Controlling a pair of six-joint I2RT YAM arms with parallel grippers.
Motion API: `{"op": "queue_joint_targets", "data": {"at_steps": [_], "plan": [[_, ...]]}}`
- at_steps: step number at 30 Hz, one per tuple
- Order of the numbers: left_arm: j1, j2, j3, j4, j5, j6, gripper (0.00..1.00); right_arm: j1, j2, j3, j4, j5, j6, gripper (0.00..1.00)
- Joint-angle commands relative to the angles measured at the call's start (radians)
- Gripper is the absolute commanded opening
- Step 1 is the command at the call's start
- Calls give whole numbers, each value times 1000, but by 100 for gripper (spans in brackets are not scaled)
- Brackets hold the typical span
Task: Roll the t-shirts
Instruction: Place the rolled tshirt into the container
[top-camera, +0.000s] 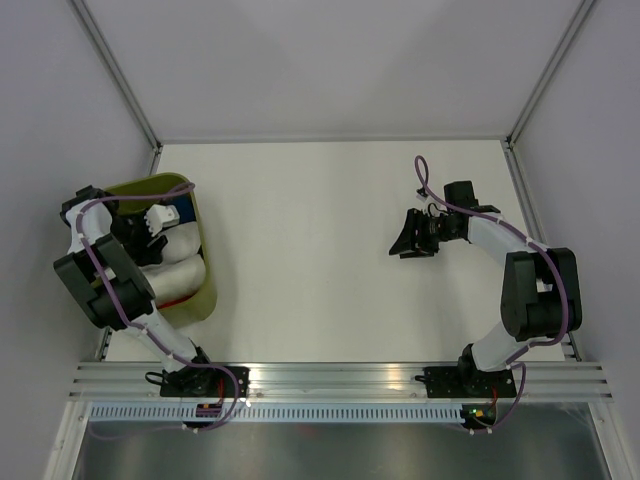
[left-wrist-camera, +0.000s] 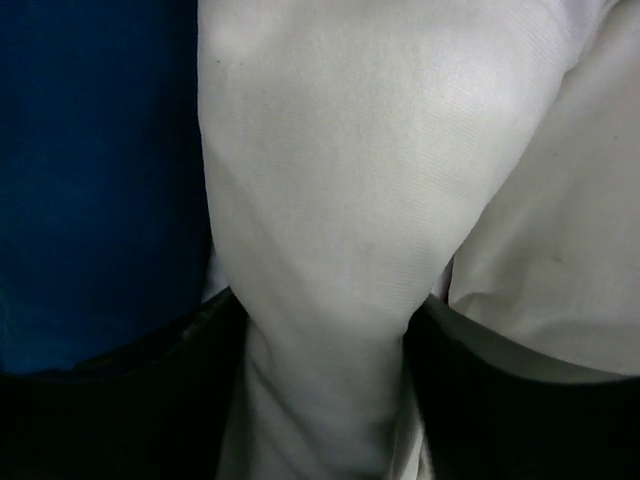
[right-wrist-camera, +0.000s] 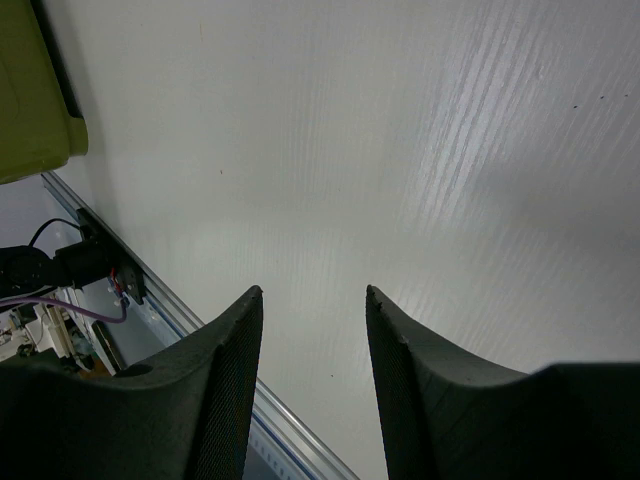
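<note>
The left gripper (left-wrist-camera: 325, 305) is straddling a rolled white cloth t-shirt (left-wrist-camera: 340, 180) inside the olive plastic bin (top-camera: 211, 285), pinching or loose I cannot tell, while the right gripper (right-wrist-camera: 312, 330) is hovering spread and empty.

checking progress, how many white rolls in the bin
2 in the green bin: one white roll mid-bin, another at its near end; the left arm may hide more.
</note>
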Motion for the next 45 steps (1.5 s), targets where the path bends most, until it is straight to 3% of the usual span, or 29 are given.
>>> {"op": "queue_joint_targets", "data": {"at_steps": [1,2,9,12,15,17,18,21,29,33,35,37,38,39,41,42,43,45], "plan": [[13,-25,32,2,5,7,71,-2,-12,19,18,-3,2,52],[11,-32,35,0,10,-2,99,-2,-10,19,18,-3,2,52],[11,-158,64,-20,70,-79,100,-2,-10,47,3,2,-17,52],[11,-212,101,-17,130,-202,100,-2,-12,68,-16,0,-24,52],[11,-258,132,31,165,-433,97,-2,-13,77,-25,-4,-34,52],[11,-287,86,176,76,-547,72,-4,-15,78,-24,-12,-38,52],[11,-293,30,245,-46,-647,42,-2,-15,77,-21,-18,-38,52],[13,-301,-66,413,-283,-728,3,-2,-15,70,-25,-26,-46,52],[57,-313,-256,657,-513,-756,2,-2,-25,51,-10,-38,-47,52],[57,-258,-261,678,-521,-792,2,-2,-30,53,-11,-37,-53,52],[57,-260,-247,677,-504,-825,7,-2,-38,53,-13,-26,-60,52],[56,-293,-233,671,-481,-840,31,-2,-47,61,-16,0,-63,52],[57,-309,-214,666,-431,-852,53,-4,-50,65,-14,44,-63,54],[57,-328,-206,654,-414,-858,63,-2,-59,77,-7,75,-46,55],[56,-396,-189,643,-393,-886,81,-4,-81,85,42,164,-17,69],[56,-419,-186,639,-387,-898,94,-6,-119,87,68,265,11,70],[56,-442,-183,623,-396,-918,100,-7,-139,87,91,334,20,70],[56,-509,-181,613,-450,-998,100,-10,-200,85,157,452,35,71]]}}
